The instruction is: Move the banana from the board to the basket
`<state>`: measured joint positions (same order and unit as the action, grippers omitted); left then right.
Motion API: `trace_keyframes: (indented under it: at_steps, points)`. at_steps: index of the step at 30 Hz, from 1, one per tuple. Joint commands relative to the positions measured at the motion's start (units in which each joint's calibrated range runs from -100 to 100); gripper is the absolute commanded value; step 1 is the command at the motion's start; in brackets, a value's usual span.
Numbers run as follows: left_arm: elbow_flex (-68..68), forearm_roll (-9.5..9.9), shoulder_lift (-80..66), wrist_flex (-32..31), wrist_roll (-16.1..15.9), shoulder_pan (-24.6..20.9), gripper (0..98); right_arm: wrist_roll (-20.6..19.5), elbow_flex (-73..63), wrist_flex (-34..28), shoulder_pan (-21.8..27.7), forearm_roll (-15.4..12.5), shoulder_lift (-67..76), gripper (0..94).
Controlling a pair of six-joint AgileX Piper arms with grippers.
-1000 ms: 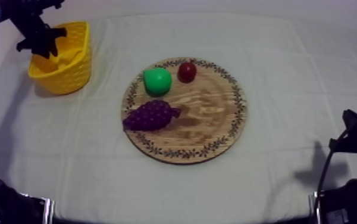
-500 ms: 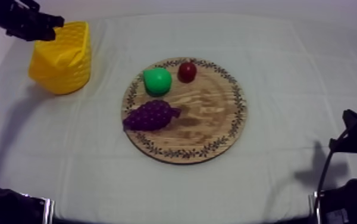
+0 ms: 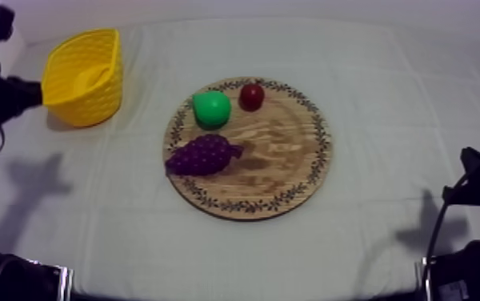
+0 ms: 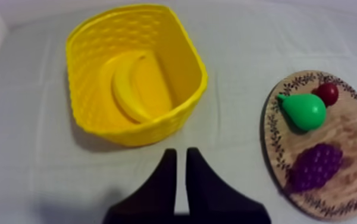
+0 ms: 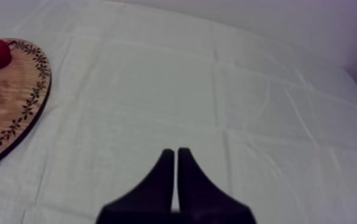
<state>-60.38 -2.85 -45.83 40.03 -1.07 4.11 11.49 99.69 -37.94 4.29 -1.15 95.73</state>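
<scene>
The banana lies curved on the floor of the yellow basket, which stands at the table's far left. My left gripper hovers just short of the basket's near wall, fingers together and holding nothing. In the top view it sits left of the basket. The round wooden board lies mid-table with no banana on it. My right gripper is shut on nothing above bare cloth, to the right of the board.
On the board sit a green pear, a bunch of purple grapes and a small red fruit. My right arm rests low at the table's right edge. Open cloth lies between the basket and the board.
My left arm has drawn back from over the basket's rim to its left side. The basket stayed standing in place and now shows its opening again.
</scene>
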Motion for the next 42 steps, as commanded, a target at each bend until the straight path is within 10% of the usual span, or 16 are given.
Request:
trace_keyframes:
  at_steps: [1, 32, 42]
  points:
    - [-10.4, -0.09, -11.4, -1.2, -2.1, -0.3, 4.0, 0.0, 0.0, 0.0, 0.0, 0.0, 0.0, 0.3]
    - [-34.4, 2.42, -53.9, 7.2, 0.0, -0.5, 0.2, 0.0, 0.0, 0.0, 0.0, 0.0, 0.0, 0.3]
    - [-39.2, 4.8, -54.2, -6.8, 13.4, 1.6, 0.2, 0.0, 0.0, 0.0, 0.0, 0.0, 0.0, 0.3]
